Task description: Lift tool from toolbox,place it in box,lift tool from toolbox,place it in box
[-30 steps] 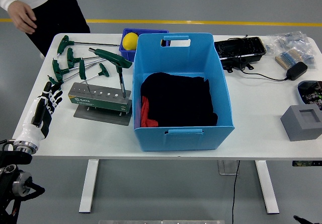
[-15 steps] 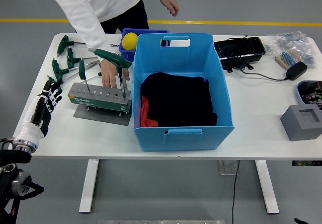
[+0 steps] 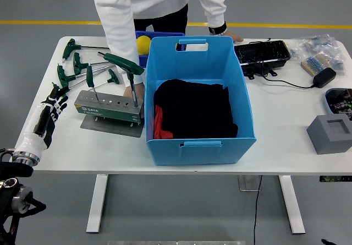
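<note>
A: Where were the tools?
B: Two green T-handle wrenches stood in the grey tool block (image 3: 108, 108), left of the blue box (image 3: 199, 99); the larger one (image 3: 127, 71) stood nearest the box. A person's hand (image 3: 135, 89) rested behind the block.
A: Left hand (image 3: 50, 108)?
B: On the table left of the block, fingers loosely spread, holding nothing.
A: Handling?
B: Steel, stiff, probably fairly heavy. I'd grip the plastic crossbar and pull straight up.

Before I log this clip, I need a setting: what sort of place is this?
Probably a workshop or robotics lab: a white table on a grey floor with a yellow line, a tool stand of green T-handle wrenches, and a blue bin.
</note>
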`<action>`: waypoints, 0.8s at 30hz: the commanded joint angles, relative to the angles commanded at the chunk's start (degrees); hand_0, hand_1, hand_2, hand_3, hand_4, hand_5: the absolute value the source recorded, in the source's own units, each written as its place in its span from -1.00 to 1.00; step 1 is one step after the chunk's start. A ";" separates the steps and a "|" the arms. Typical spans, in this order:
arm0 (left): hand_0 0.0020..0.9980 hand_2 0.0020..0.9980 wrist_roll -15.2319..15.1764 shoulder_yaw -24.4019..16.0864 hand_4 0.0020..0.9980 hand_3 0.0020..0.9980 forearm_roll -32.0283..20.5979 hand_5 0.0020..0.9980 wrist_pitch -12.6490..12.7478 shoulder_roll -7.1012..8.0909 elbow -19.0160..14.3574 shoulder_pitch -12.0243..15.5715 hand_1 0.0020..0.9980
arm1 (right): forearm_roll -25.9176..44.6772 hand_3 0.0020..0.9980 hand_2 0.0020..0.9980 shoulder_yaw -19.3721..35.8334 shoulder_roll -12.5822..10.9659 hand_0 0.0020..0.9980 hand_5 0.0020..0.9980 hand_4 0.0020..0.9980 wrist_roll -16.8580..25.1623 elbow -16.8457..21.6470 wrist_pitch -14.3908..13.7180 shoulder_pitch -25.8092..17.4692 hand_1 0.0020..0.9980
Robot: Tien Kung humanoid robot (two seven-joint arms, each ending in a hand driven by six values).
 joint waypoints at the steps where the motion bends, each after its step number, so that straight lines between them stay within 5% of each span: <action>1: 0.91 1.00 -0.17 -0.19 1.00 0.78 0.89 0.75 -0.08 0.15 -0.07 -0.16 0.96 | 0.07 0.08 0.34 -0.01 0.00 0.23 0.32 0.55 0.00 0.00 0.00 -0.01 0.19; 15: 0.96 1.00 -6.09 -2.75 1.00 0.94 25.21 0.57 -0.30 5.17 -3.18 -6.62 1.00 | 0.93 0.08 0.34 -0.33 0.00 0.23 0.32 0.55 0.06 0.01 -0.01 0.05 0.19; 19: 0.96 1.00 -9.20 -0.33 1.00 0.94 34.89 0.57 1.28 7.93 -4.43 -10.83 1.00 | 0.87 0.08 0.34 -0.24 0.00 0.23 0.32 0.55 0.02 0.01 -0.03 0.10 0.19; 20: 1.00 1.00 -9.83 0.58 1.00 1.00 37.50 0.25 1.76 8.63 -4.41 -12.15 1.00 | 0.92 0.08 0.34 -0.27 -0.01 0.23 0.32 0.55 0.03 0.01 -0.02 0.09 0.19; 24: 1.00 1.00 -12.10 6.95 1.00 1.00 46.75 0.25 3.59 12.08 -2.65 -18.13 1.00 | 1.33 0.08 0.34 -0.42 -0.04 0.23 0.32 0.55 0.05 0.02 -0.06 0.11 0.19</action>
